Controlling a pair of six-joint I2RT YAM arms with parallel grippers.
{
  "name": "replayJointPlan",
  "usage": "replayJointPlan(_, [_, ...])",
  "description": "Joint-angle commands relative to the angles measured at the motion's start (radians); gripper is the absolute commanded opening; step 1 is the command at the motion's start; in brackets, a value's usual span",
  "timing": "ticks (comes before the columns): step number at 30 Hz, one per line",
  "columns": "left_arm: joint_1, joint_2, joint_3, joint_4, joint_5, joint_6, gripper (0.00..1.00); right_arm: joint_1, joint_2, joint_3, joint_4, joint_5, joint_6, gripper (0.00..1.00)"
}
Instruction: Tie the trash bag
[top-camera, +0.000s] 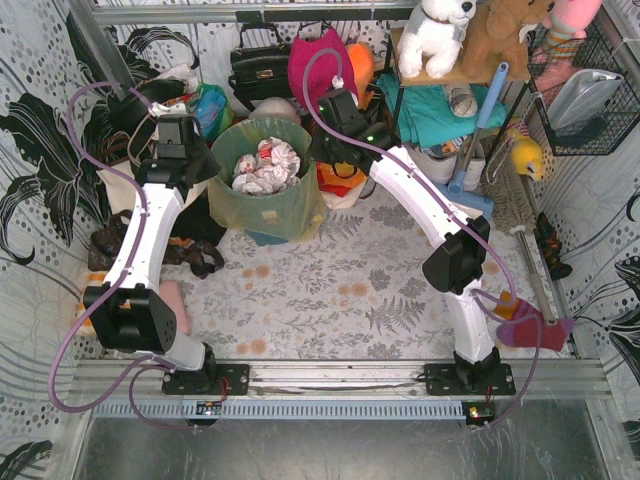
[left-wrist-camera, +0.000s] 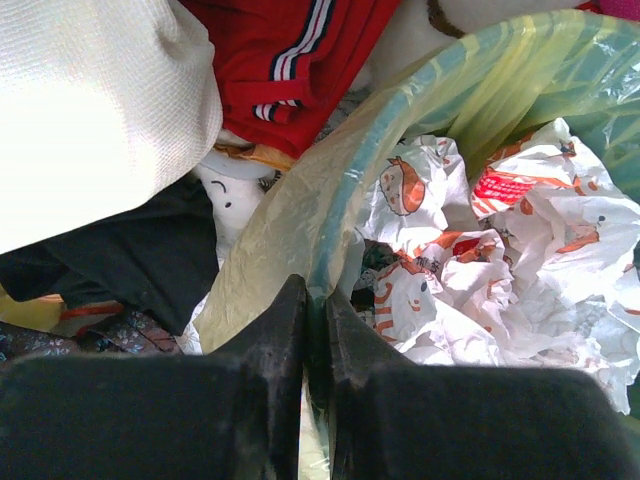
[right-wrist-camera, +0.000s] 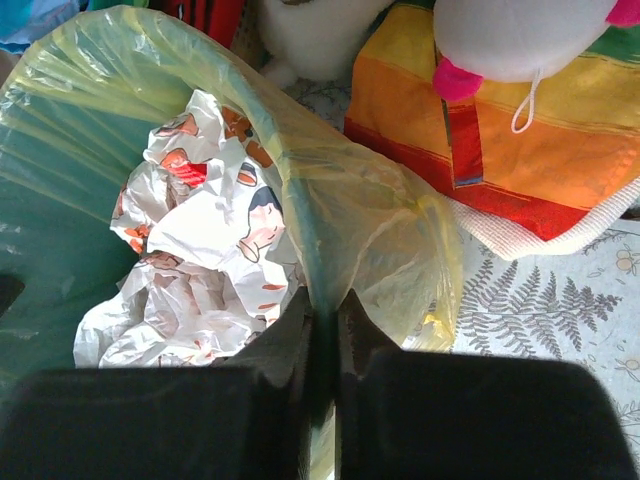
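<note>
Rim of trash bag (top-camera: 240, 205) pinched from both sides

From the bases at the near rail we see the left arm (top-camera: 148, 225) rise and lean forward, its elbow folded low at the table's left edge. The right arm (top-camera: 425, 195) arches up from a bent elbow and reaches leftward.

Left gripper (left-wrist-camera: 312, 295): jaws drawn almost together, straddling the bag's left rim, plastic clamped between them. Right gripper (right-wrist-camera: 322, 300): likewise closed on the right rim.

The bag lines a teal bin (top-camera: 268, 238) at the far middle of the table, mouth open, with crumpled printed paper (top-camera: 265, 165) inside. We note a fern-print cloth (top-camera: 380, 300) covering the table.

Beyond: black handbag (top-camera: 258, 65), plush toys (top-camera: 435, 35) on a shelf, patterned sheeting (top-camera: 40, 130) on the walls.
</note>
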Motion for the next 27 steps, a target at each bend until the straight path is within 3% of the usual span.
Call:
replayJointPlan(1, [0.002, -0.025, 0.050, -0.020, 0.071, 0.053, 0.00, 0.012, -0.033, 0.041, -0.031, -0.017, -0.014, 0.00])
replayJointPlan(6, [-0.064, -0.065, 0.100, -0.131, 0.099, 0.079, 0.00, 0.018, -0.123, -0.001, -0.081, -0.023, -0.016, 0.00])
replayJointPlan(12, [-0.260, -0.133, 0.120, -0.273, 0.049, 0.065, 0.00, 0.030, -0.291, -0.175, -0.178, -0.031, -0.032, 0.00])
replayJointPlan(20, [-0.584, -0.260, 0.041, -0.372, -0.052, -0.120, 0.00, 0.044, -0.640, -0.553, -0.199, -0.027, -0.007, 0.00])
replayJointPlan(27, [-0.828, -0.354, -0.052, -0.420, -0.103, -0.319, 0.00, 0.046, -0.839, -0.727, -0.290, -0.063, 0.006, 0.00])
